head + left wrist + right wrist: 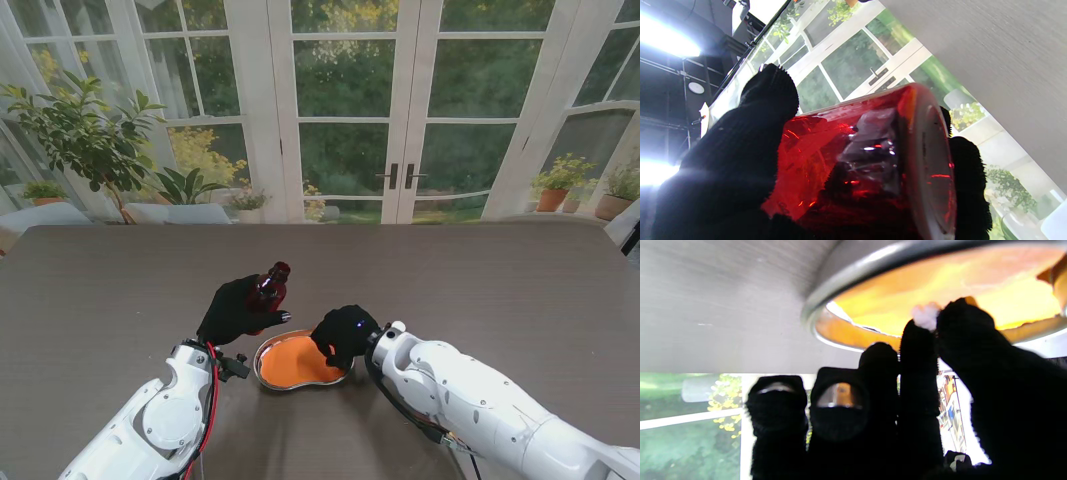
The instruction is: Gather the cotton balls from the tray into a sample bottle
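Observation:
A dark red sample bottle (271, 284) is held tilted above the table in my left hand (238, 308), just left of the tray. The left wrist view shows its red glass body (853, 160) filling the frame, with gloved fingers (750, 140) wrapped around it. The kidney-shaped metal tray (268, 372) has an orange inside. My right hand (343, 335) hovers over the tray's right end. In the right wrist view its thumb and forefinger (918, 343) pinch a small white cotton ball (924, 315) close above the orange tray floor (940, 283).
The brown table (500, 280) stretches wide on all sides of the tray. White glass doors and potted plants (90, 140) stand beyond its far edge. Both white forearms (470, 400) enter from the near corners.

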{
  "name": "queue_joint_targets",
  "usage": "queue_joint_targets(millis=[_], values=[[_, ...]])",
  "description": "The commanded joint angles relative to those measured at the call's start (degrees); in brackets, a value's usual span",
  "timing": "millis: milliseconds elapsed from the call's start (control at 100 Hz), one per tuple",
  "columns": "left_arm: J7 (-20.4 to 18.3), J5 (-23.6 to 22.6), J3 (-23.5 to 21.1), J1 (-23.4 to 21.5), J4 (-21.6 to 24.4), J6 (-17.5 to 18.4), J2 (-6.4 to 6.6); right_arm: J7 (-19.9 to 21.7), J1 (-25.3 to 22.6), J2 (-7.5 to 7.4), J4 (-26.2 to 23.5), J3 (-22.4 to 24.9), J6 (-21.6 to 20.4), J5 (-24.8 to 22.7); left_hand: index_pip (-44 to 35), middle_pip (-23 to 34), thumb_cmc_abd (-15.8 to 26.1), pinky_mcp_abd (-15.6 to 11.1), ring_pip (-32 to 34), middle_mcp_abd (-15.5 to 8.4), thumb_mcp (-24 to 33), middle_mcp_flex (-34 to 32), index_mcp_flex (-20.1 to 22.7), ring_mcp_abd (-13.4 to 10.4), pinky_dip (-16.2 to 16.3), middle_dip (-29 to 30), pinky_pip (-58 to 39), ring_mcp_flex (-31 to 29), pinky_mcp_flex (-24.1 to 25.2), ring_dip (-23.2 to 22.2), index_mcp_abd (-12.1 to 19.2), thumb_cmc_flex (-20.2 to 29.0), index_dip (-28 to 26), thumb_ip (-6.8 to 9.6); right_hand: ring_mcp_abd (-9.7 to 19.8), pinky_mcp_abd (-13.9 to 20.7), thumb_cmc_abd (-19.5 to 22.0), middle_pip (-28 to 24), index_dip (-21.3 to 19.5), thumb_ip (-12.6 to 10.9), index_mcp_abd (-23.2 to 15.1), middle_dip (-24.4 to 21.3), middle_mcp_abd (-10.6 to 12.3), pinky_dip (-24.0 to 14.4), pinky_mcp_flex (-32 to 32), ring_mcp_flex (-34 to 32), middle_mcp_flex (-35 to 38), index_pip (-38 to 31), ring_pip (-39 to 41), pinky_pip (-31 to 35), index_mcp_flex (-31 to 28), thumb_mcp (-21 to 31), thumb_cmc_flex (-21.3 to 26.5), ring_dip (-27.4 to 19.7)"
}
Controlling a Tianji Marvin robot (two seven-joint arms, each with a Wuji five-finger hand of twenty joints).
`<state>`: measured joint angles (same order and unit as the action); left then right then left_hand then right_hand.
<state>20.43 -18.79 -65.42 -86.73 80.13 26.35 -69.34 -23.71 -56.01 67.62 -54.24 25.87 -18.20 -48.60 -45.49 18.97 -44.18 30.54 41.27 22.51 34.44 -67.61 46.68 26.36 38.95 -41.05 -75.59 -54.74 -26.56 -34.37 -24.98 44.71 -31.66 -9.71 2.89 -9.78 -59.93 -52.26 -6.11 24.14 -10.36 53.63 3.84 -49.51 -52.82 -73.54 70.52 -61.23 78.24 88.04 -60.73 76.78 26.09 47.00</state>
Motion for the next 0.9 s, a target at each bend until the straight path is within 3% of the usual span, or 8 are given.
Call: queue_joint_targets(millis=[0,600,890], values=[[-1.06,0.18,0.04,0.01,0.05,0.13,-0.22,1.45,-0.6,0.01,-1.29,0.36,-0.21,0.71,-5.39,0.69,11.16,-2.14,0.92,-6.57,9.12,-3.94,7.62,0.04,-0.11,0.73,1.66,-0.19,2.24,-0.59,14.7,8.79,-1.33,0.48,2.75,0.05,0.2,-1.61,0.03,-0.5,0.19,0.88,1.41,0.79,-1.36,-2.15,2.19,-2.19,2.46,3.23,-1.91,2.61,1.29,1.19],[-1.42,0.44,0.53,0.37,-0.35,-0.06,-0.21,10.39,-3.84,0.21,-4.62,7.0,-0.21,9.53,-5.38,0.69,11.12,-2.17,0.86,-6.57,9.15,-3.95,7.63,0.05,-0.11,0.66,1.7,-0.08,2.29,-0.57,14.7,8.8,-1.34,0.47,2.41,0.04,1.72,-2.16,-1.13,-0.92,1.16,1.09,1.13,0.88,-1.17,-2.13,1.66,-2.05,2.3,3.22,-1.53,2.27,1.22,1.01],[-1.72,0.91,1.11,0.83,-0.93,-0.48,-0.27,14.82,-6.86,-0.73,-10.49,12.78,2.13,12.44,-5.34,0.66,11.15,-2.23,0.84,-6.53,9.08,-3.88,7.62,0.03,-0.1,0.66,1.7,-0.06,2.29,-0.57,14.57,8.9,-1.35,0.5,2.1,-0.04,2.09,-2.32,-1.72,-1.1,1.83,1.04,0.79,0.83,-1.0,-2.12,1.62,-2.23,2.38,3.21,-1.39,2.0,1.53,1.0]])
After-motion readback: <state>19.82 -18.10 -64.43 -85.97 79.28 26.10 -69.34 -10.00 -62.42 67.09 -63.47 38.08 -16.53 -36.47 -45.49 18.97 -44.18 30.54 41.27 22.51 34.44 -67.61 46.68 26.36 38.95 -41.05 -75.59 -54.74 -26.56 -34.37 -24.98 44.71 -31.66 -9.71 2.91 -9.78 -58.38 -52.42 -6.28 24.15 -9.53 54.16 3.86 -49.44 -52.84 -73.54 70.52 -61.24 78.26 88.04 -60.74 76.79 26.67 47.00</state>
